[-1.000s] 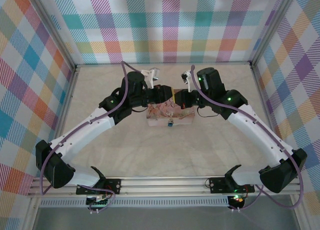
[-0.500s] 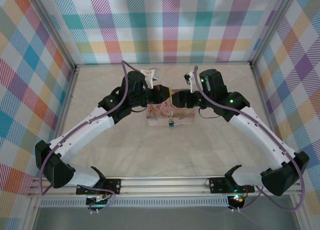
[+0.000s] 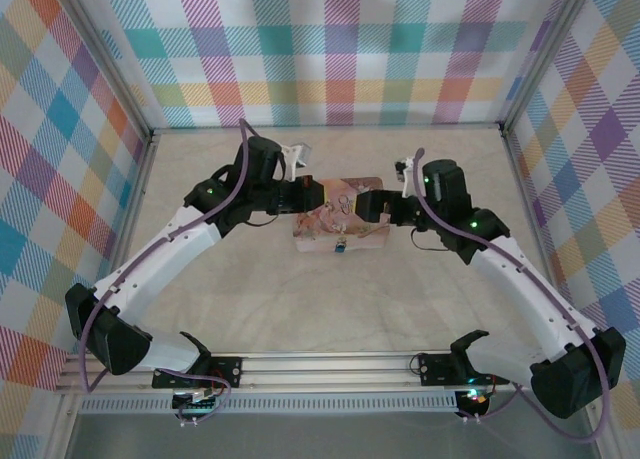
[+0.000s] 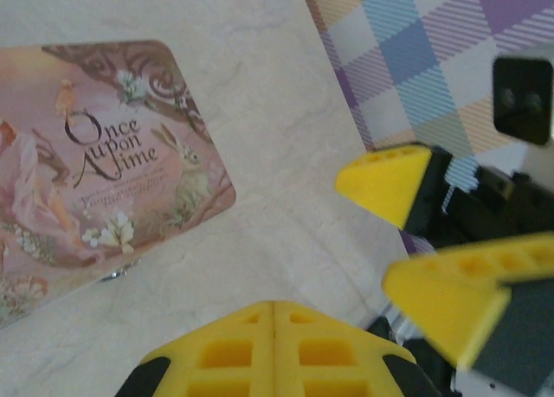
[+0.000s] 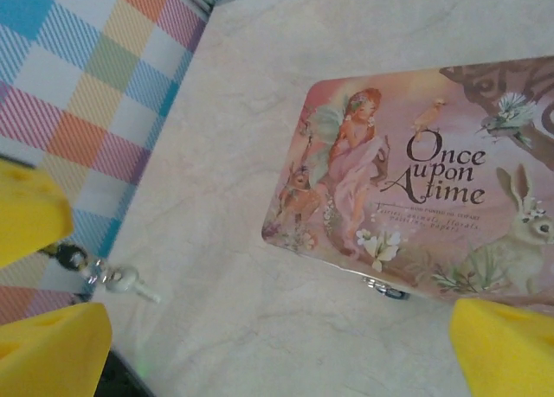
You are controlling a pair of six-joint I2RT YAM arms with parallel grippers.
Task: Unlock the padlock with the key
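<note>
On table point(image 3: 300, 309): pink tin point(image 5: 415, 198) shut, padlock point(image 3: 341, 247) at front edge; left gripper point(image 4: 273, 310) pinches key point(image 5: 117, 281), right gripper point(image 5: 279, 328) jaws apart.

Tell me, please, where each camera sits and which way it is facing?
Top external: above and behind the bases, looking down on the table; left arm, right arm, pink tin, padlock at its near edge.
Left wrist: on the left arm, looking down past its shut left pincer at the tin's corner.
Right wrist: on the right arm, looking down past its open right pincer at the tin's lid.
Shared: both wrist views show the lid's "Once Upon a Time" lettering.
</note>
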